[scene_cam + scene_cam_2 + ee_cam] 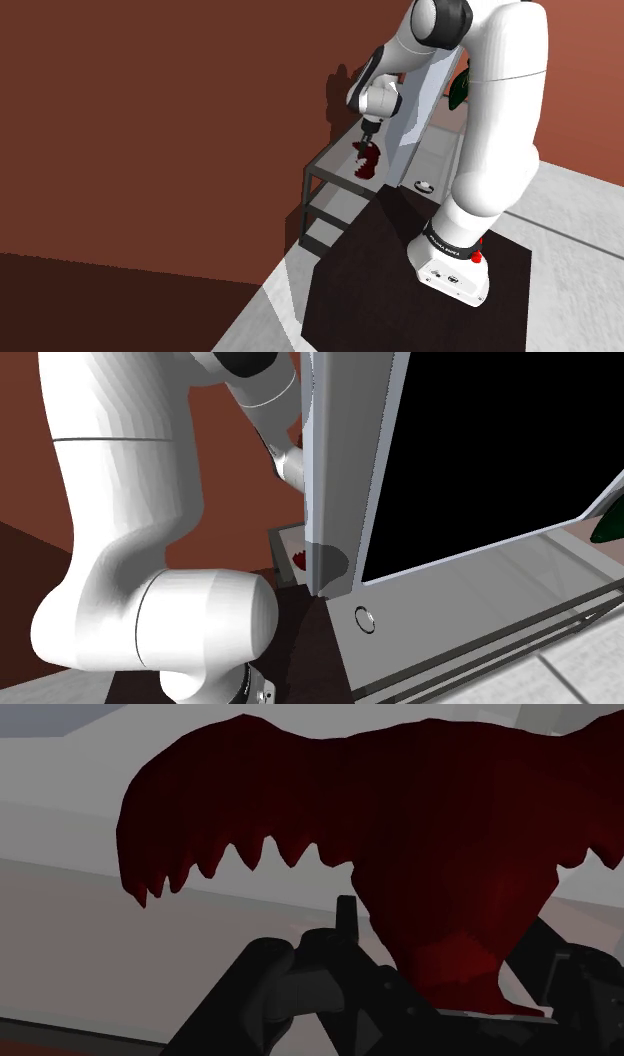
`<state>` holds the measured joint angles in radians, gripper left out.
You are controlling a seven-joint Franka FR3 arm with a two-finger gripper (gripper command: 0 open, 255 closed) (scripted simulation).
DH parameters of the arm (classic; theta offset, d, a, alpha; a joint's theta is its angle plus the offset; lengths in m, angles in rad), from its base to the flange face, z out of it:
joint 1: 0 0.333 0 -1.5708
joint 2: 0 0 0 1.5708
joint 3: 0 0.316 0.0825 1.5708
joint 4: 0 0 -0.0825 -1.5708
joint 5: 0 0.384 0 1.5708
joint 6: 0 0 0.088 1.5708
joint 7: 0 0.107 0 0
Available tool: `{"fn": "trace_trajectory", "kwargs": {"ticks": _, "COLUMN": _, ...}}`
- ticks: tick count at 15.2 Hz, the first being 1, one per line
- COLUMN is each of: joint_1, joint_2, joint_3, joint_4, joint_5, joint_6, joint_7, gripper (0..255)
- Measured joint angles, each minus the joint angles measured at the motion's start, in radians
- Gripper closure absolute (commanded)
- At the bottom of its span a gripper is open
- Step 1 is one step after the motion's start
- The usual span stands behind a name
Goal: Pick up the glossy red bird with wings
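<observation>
Near the surface's (338, 172) end toward the shoulder view's left, just in front of the upright grey panel (415, 108), sits the red bird (368, 162). Tool (368, 138) is directly above it, arm reaching out from the stand (400, 290).

Tool state: can't tell. The wrist view puts the bird's narrow lower body right at the tool, but contact isn't readable. I also can't tell whether the bird rests on the surface or hangs just clear of it.

Handling, my read:
- Small figurine, looks rigid, probably light. Weight shouldn't be an issue.
- In these renders it's dark red with little sheen. If it's as glossy as the task says, expect it to be slick, so a weak clamp could let it slide or rotate.
- Wings spread wide with thin serrated edges. Those are the fragile, awkward parts and a bad place to grip.
- It's top-heavy, wide wings over a narrow base, so it will tend to pivot if taken off-centre.

Grasp point: the narrow stem of the body under the wings, centred, clamping across its thin axis. Squeeze firmly and lift straight up. Keep the wings away from the panel just beside it.
</observation>
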<state>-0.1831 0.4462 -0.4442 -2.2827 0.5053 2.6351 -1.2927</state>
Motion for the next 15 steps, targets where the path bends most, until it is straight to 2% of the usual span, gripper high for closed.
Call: {"fn": "trace_trajectory", "kwargs": {"ticks": 15, "joint_1": 0.105, "joint_2": -0.164, "joint_3": -0.106, "joint_4": -0.029, "joint_5": -0.182, "joint_6": -0.135, "joint_7": 0.135, "gripper": 255}}
